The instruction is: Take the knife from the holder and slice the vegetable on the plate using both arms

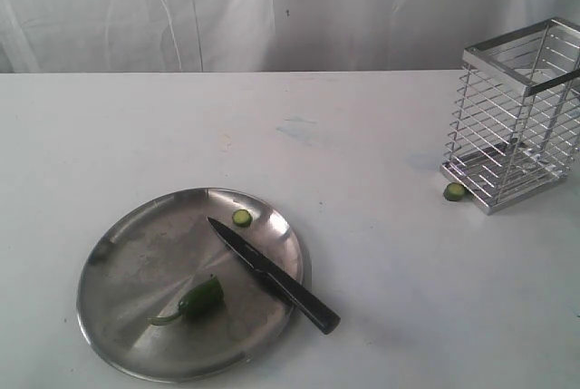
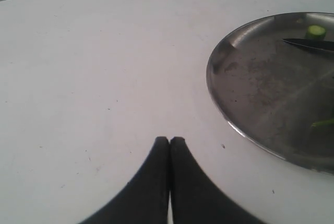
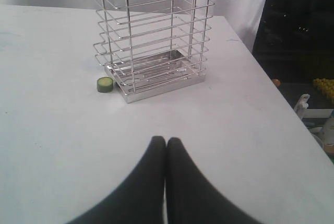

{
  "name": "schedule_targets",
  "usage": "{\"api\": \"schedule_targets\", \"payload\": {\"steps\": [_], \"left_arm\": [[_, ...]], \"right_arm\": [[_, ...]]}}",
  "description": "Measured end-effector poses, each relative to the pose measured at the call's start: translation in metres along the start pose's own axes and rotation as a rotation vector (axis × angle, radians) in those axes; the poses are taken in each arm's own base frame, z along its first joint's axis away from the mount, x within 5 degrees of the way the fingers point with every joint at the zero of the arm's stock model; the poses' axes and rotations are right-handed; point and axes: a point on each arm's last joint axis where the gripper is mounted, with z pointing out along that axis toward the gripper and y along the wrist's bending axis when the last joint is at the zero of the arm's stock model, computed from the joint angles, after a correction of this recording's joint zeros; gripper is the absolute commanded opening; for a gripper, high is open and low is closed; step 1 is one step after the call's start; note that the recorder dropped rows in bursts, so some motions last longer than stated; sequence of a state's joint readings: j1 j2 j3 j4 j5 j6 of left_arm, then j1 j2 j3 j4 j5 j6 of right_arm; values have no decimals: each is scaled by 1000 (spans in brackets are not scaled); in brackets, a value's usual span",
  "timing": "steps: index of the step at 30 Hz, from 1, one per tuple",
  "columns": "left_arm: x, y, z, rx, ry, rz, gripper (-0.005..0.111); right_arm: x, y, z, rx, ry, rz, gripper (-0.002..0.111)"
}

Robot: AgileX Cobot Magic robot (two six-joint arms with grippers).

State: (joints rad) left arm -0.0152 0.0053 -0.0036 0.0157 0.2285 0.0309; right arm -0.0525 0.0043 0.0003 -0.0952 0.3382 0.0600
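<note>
Knife (image 1: 272, 273) overhangs right rim of plate (image 1: 136, 262); we note left gripper (image 2: 169, 140) and right gripper (image 3: 166, 140) each pressed together over open table (image 1: 390, 135).

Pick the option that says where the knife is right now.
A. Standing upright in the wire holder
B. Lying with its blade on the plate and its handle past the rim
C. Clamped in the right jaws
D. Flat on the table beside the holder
B: the knife lies with its dark blade across the plate and its black handle sticking out past the rim, well apart from the wire holder.
</note>
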Motion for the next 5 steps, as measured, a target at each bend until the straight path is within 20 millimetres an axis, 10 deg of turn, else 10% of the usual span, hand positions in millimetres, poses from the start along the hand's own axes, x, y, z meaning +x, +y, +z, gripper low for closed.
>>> {"api": "schedule_targets", "payload": {"steps": [5], "left_arm": [[0, 0, 0, 0, 0, 0, 0]], "right_arm": [[0, 0, 0, 0, 0, 0, 0]]}}
